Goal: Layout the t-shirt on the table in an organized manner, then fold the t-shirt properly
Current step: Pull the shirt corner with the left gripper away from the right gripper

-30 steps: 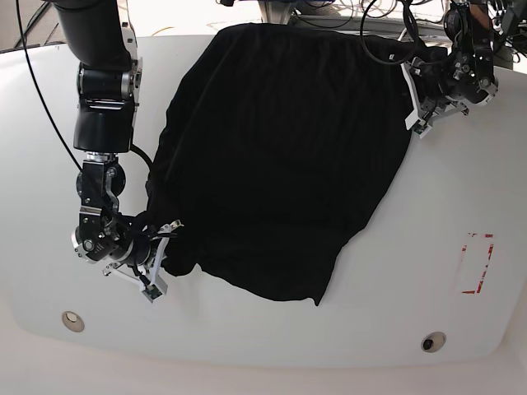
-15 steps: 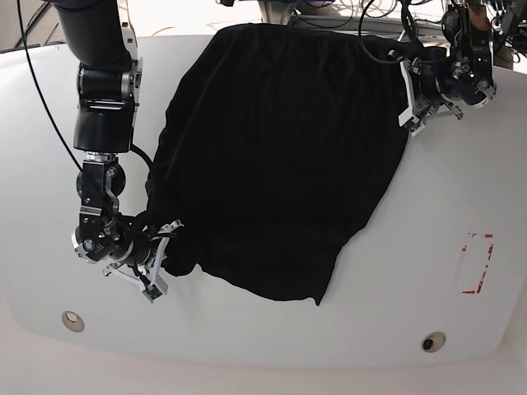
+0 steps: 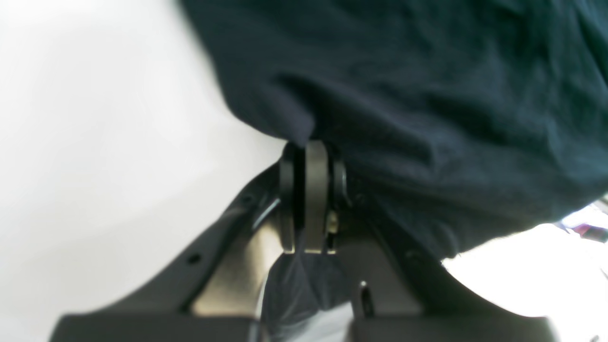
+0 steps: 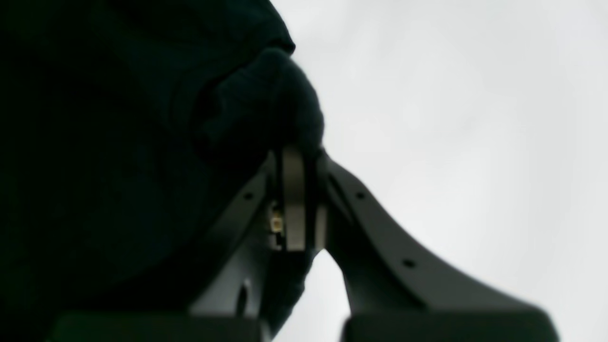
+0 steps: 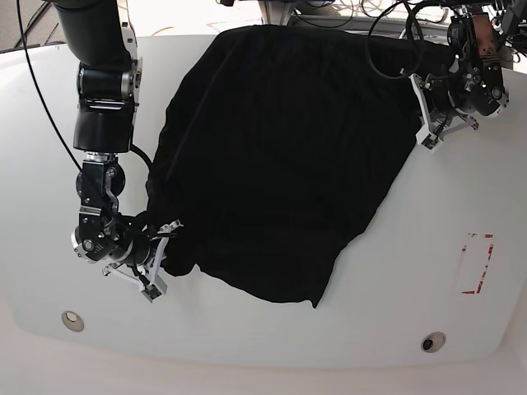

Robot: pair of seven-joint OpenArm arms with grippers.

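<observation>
With both the left gripper [image 3: 308,152] and right gripper [image 4: 297,156] clamped on the t-shirt [image 5: 280,156], spreading it called for an even, outward pull across the table [image 5: 461,181].

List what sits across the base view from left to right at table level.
right gripper pinching the t-shirt's edge → t-shirt → left gripper at its far corner → red tape mark on the table.

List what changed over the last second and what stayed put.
The left tool closed on the t-shirt edge and drew it outward, toward the base view's right. The right tool stayed shut on the t-shirt's opposite edge; the table is unchanged.
</observation>
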